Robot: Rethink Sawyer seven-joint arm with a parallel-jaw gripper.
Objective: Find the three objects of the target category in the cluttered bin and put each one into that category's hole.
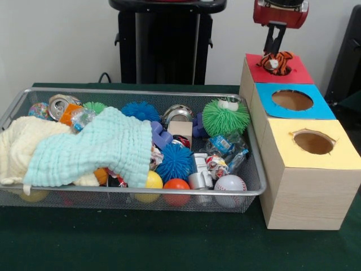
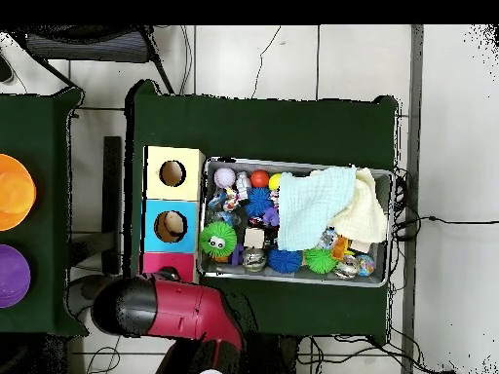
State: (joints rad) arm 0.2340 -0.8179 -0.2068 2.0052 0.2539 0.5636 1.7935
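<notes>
On the green table [image 1: 141, 243], the gripper [image 1: 276, 55] hangs directly above the red box's hole [image 1: 280, 69], clenched on a tiger toy [image 1: 276, 61]; the mesh bin [image 1: 256, 186] sits well aside.

Place: a robotics lab or test room.
Bench: green cloth-covered bench [image 1: 113, 243] set on a pale tiled floor [image 2: 292, 58].
Setup: wire mesh bin [image 1: 248, 192] crammed with toys, beside three wooden boxes [image 1: 304, 192] with coloured, holed tops.
Robot: red arm [image 2: 185, 307] on a black pedestal [image 1: 166, 42].
Wiring: loose cables [image 2: 429, 219] trailing across the floor.
</notes>
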